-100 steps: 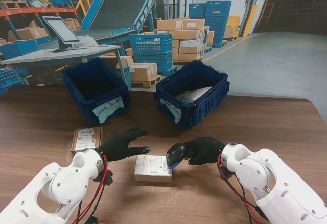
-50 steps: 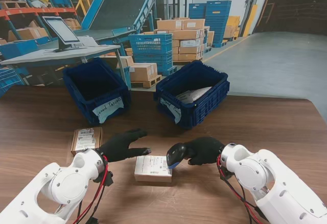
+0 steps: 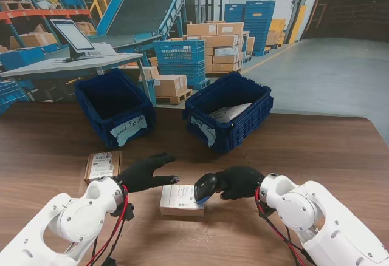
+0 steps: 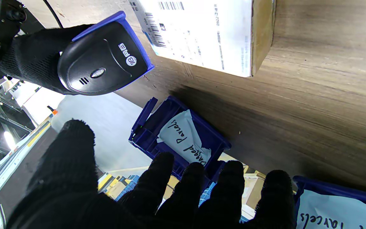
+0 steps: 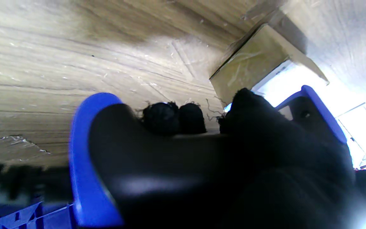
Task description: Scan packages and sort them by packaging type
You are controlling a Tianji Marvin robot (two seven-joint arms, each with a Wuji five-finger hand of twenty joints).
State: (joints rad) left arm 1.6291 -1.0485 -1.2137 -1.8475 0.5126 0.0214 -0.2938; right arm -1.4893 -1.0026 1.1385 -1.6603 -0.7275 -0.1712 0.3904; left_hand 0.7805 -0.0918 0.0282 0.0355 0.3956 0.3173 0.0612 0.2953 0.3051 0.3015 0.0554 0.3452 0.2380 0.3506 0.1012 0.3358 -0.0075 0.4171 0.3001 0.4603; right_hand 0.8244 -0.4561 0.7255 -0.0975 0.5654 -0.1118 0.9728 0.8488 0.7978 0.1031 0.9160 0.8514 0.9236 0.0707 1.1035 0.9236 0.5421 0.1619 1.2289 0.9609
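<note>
A black-gloved right hand (image 3: 240,181) is clamped around a black handheld barcode scanner with blue trim (image 3: 205,188), its head hanging over the right edge of a small brown cardboard box with a white shipping label (image 3: 182,200), low in the centre of the stand camera's frame. The box lies flat on the dark wood-grain table (image 3: 328,150). In the left wrist camera the scanner (image 4: 102,60) appears in the upper left of the picture, its blue-rimmed nose pointing at the box's barcoded label (image 4: 199,30).

The black-gloved left hand (image 3: 141,172) holds nothing, fingers spread apart, hovering just left of the box, with its fingertips (image 3: 172,180) near the box's upper left corner. Whether they touch it cannot be told.

A second small brown cardboard parcel with a white label (image 3: 101,164) lies on the table at the left of the frame, beside the left hand. Farther back stand two dark blue plastic crates: one left of centre (image 3: 115,107) with a handwritten paper tag, its contents not visible, and one right of centre (image 3: 230,109), also tagged, holding a pale bagged parcel (image 3: 230,112).

The right wrist camera shows the scanner's blue-edged handle (image 5: 84,165) filling the lower frame, gloved fingers (image 5: 170,116) wrapped over it, and a corner of the box (image 5: 253,60) in the upper right.
</note>
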